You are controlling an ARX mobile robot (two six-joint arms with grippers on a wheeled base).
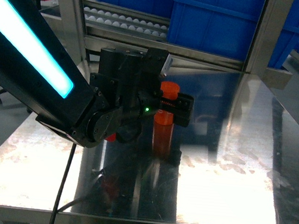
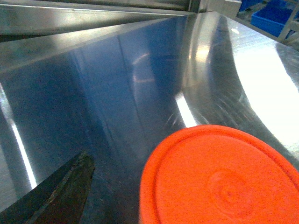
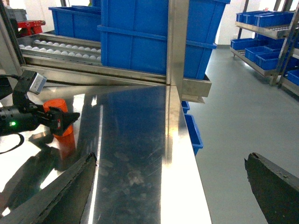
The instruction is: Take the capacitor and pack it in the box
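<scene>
Standing between left tool [image 1: 175, 110] fingers, seemingly: orange capacitor [image 1: 166, 111].

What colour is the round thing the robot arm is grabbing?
Orange. The capacitor shows best in the left wrist view, where its round top fills the corner.

Glossy brushed-metal table [image 1: 228, 166]; matt orange plastic capacitor [image 1: 166, 111]; smooth blue plastic bins [image 3: 154, 32].
</scene>
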